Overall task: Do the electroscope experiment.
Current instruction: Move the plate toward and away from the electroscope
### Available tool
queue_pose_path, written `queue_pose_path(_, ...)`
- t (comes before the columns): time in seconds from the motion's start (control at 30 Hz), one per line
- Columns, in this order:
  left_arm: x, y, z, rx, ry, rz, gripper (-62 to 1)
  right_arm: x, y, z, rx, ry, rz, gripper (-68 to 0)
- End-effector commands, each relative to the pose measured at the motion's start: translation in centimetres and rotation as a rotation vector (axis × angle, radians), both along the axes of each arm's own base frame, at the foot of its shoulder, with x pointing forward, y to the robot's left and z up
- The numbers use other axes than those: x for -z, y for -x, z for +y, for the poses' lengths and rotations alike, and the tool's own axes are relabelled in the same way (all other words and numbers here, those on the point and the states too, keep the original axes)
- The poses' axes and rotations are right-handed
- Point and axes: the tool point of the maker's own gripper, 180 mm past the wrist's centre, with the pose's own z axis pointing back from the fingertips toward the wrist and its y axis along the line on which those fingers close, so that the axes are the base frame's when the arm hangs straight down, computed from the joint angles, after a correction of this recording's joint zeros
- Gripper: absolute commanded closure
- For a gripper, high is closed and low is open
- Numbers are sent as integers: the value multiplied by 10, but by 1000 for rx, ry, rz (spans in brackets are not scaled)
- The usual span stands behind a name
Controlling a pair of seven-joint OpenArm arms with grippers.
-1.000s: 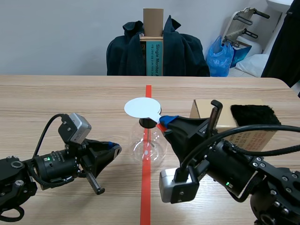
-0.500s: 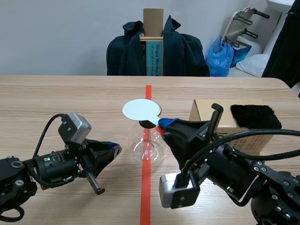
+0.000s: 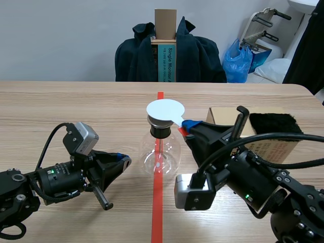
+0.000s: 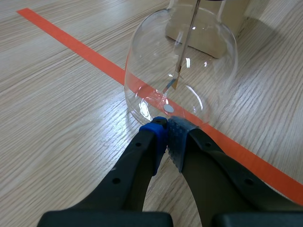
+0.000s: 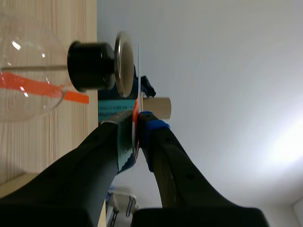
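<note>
At the left, the left gripper (image 3: 121, 160) lies low over the tabletop (image 3: 61, 106) with its fingers pressed together on nothing, their tips a little short of the flask electroscope (image 3: 160, 154); the flask stands upright on the orange tape line (image 3: 157, 212) at the middle of the tabletop, a black stopper (image 3: 160, 131) in its neck and a thin rod (image 4: 186, 42) running down to the foil leaves (image 4: 174, 84) inside; the leaves seem to hang slightly parted, though that is hard to judge through the glass; directly over the stopper sits the white disc (image 3: 165, 109), which the right wrist view shows edge-on just beside the metal plate (image 5: 124, 61) capping the electroscope, touching it or a hair off; the right gripper (image 3: 186, 125) pinches the disc by its thin orange handle, fingers closed on it; further right a cardboard box (image 3: 223, 117) carries a black fur pad (image 3: 276, 126). The flask looks thin-walled, slick and fragile, so any steadying is best done gently low on the bulb, never by the stopper or plate; the disc looks light and stiff, and its handle is probably the place to hold so that the charged face is not touched.
</note>
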Motion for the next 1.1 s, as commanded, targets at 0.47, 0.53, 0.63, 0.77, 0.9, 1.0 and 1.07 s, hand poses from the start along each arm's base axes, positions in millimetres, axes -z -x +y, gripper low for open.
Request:
queue_pose_path(0.47, -14, -7, -3, -8, 40, -35, -32, -8, -33, -43, 277, -8, -18, -7)
queue_pose_path(0.53, -14, -7, -3, -8, 40, -35, -32, -7, -35, -46, 299, -8, -16, -7)
queue_pose_path(0.63, -14, -7, -3, -8, 40, -35, -32, -7, -37, -50, 324, -8, -15, -7)
queue_pose_path(0.77, -14, -7, -3, -8, 40, -35, -32, -7, -38, -53, 342, -7, -14, -7)
queue_pose_path(0.9, -14, -7, -3, -8, 40, -35, -32, -7, -37, -51, 332, -7, -15, -7)
queue_pose_path(1.0, -14, -7, -3, -8, 40, -35, -32, -8, -34, -45, 290, 1, -25, -7)
queue_pose_path(1.07, -14, -7, -3, -8, 40, -35, -32, -8, -31, -39, 254, 4, -30, -7)
